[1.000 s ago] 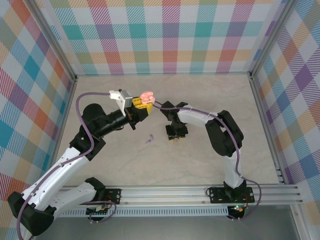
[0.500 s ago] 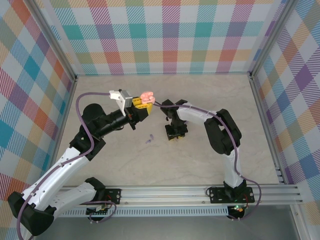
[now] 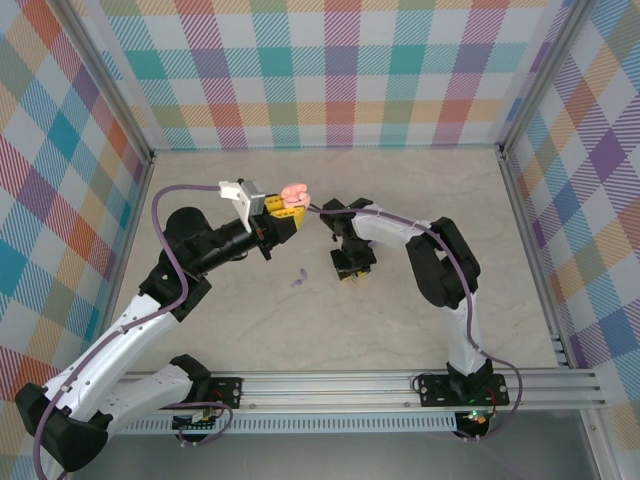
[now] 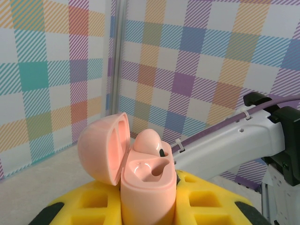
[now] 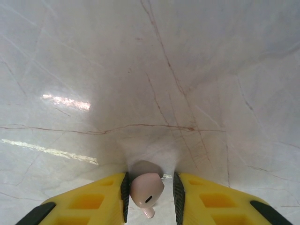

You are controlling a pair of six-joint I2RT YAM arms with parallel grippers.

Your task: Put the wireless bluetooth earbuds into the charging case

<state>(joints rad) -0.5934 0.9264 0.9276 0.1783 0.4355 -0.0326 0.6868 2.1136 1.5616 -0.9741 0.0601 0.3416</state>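
The right hand (image 3: 347, 270) points down at the pale marble-patterned surface (image 3: 430, 200). Its yellow fingers (image 5: 96, 199) are part open around the small pink stemmed plastic earbud (image 5: 146, 187), which sits between the dark pads with its stem pointing back toward the wrist. There is no grip yet on the rounded, glossy head right at the pad tips. The likeliest failure, then, is that the pink earbud squirts out or rotates when lifted, and a rotated stem would meet its socket at the wrong angle.

The left hand (image 3: 283, 208) is clamped on the glossy pink plastic charging case (image 4: 147, 187), held up off the surface with its hinged lid (image 4: 104, 147) swung open and a well facing up. The case is gripped low, so a hard push during insertion could tip it or slide it down between the fingers.

The tiny lilac-purple stemmed earbud (image 3: 298, 280) lies loose on the surface between the two arms, near the right hand. A careless sweep of either arm could knock it away.
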